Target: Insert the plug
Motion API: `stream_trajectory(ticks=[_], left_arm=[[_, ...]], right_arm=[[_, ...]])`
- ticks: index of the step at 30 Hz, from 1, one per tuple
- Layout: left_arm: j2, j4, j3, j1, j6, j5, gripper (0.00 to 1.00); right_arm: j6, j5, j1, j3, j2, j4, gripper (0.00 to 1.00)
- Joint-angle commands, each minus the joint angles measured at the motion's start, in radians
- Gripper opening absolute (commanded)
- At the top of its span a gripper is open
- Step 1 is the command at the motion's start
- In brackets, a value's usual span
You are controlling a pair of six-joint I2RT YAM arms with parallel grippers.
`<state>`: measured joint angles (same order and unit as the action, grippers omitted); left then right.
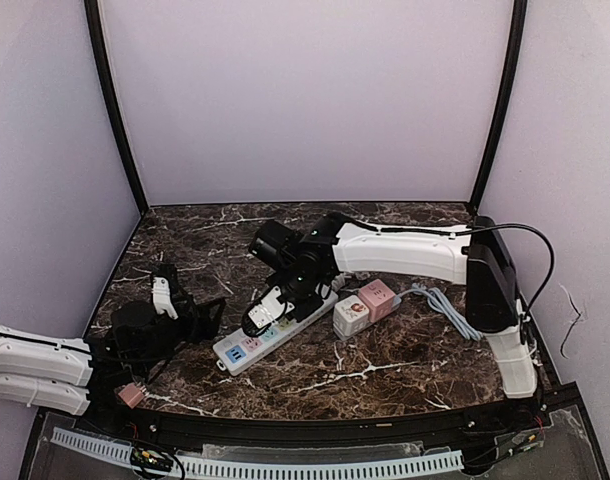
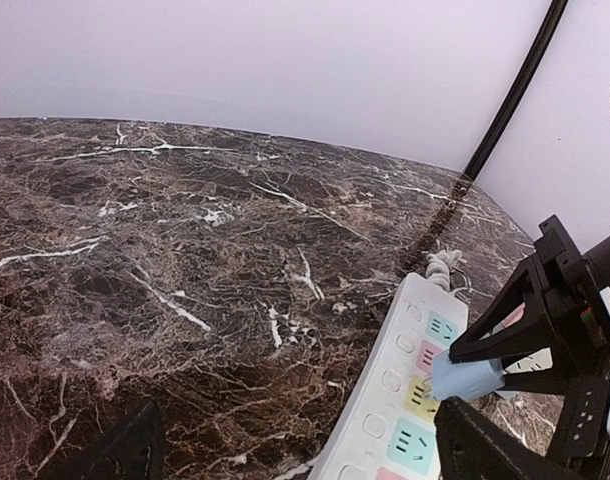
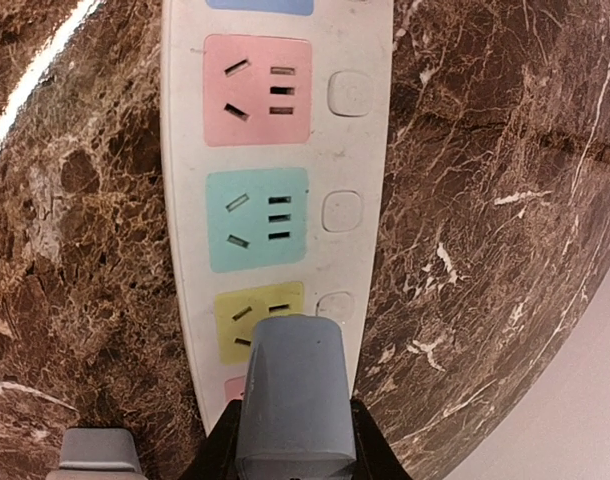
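A white power strip (image 1: 247, 345) with coloured sockets lies on the dark marble table (image 1: 385, 370). My right gripper (image 1: 270, 305) is shut on a blue-grey plug (image 3: 290, 395), held over the strip (image 3: 355, 150) with its front end at the yellow socket (image 3: 247, 315). The plug's prongs are hidden under its body. In the left wrist view the plug (image 2: 465, 378) sits right at the yellow socket (image 2: 421, 398) between the right arm's black fingers (image 2: 505, 335). My left gripper (image 1: 190, 305) stands open at the table's left, holding nothing, its fingers apart from the strip (image 2: 385, 410).
Two cube adapters, one white and one pink (image 1: 365, 305), sit right of the strip with a grey cable (image 1: 440, 305) running toward the right arm's base. A small pink object (image 1: 131, 396) lies by the left arm. Black frame posts (image 1: 115, 110) and pale walls enclose the table.
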<state>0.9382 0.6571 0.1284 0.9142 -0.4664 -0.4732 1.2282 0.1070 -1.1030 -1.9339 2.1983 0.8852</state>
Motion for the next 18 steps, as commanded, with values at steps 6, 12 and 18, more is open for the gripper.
stream_trajectory(ticks=[6, 12, 18], left_arm=[[-0.035, 0.003, -0.031, 0.002, 0.001, -0.026, 0.94], [-0.041, 0.002, -0.033, 0.002, 0.000, -0.022, 0.94], [-0.040, 0.004, -0.035, 0.001, 0.000, -0.021, 0.94]], right_arm=[[-0.015, 0.030, -0.027, -0.042, 0.046, 0.054, 0.00], [-0.019, 0.079, -0.026, -0.032, 0.058, 0.043, 0.00], [-0.016, 0.079, -0.024, -0.022, 0.064, 0.033, 0.00]])
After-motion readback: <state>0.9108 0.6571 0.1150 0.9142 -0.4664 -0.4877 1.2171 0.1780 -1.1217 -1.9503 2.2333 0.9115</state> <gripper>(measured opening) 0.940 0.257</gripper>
